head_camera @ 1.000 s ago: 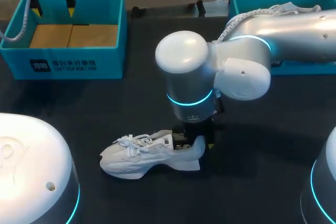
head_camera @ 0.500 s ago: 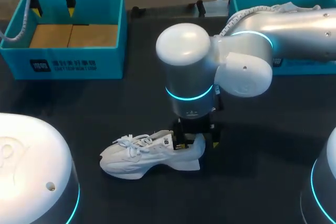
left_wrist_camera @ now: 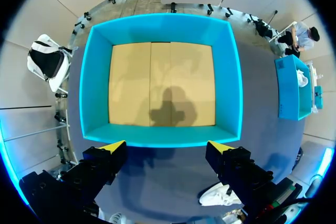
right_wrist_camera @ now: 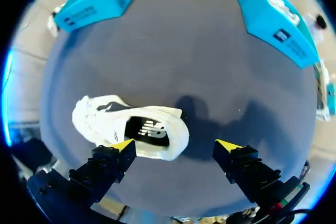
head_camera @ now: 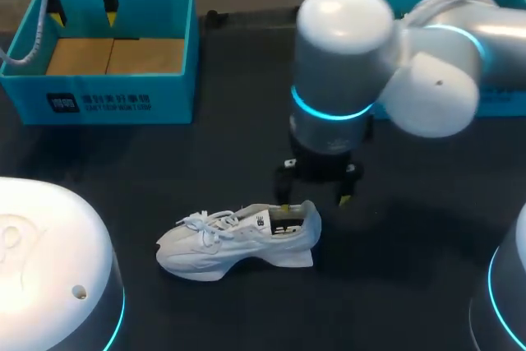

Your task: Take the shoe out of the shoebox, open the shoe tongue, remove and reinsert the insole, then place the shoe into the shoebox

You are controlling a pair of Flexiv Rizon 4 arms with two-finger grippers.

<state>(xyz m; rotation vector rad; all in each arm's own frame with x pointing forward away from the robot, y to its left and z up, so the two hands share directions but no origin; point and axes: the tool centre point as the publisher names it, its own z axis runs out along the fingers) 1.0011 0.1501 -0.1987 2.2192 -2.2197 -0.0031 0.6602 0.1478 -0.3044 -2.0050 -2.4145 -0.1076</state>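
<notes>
right tool (head_camera: 313, 201) has left the heel of the shoe (head_camera: 234, 240) and risen toward 1 o'clock, released and empty; the shoe lies unmoved on the counter (head_camera: 411, 285), probably ready for boxing.

Soft, even light falls from overhead. In the head view the dark table (head_camera: 164, 170) swallows it, while the white shoe (head_camera: 238, 240) shows bright and the right arm (head_camera: 345, 55), at its 1 o'clock, carries a pale sheen and a glowing cyan ring. Ahead of the left pincer (left_wrist_camera: 167, 146) a soft-edged shadow lies on the shoebox (left_wrist_camera: 94, 77) floor; ahead of the right pincer (right_wrist_camera: 181, 144) another darkens the table beside the shoe
</notes>
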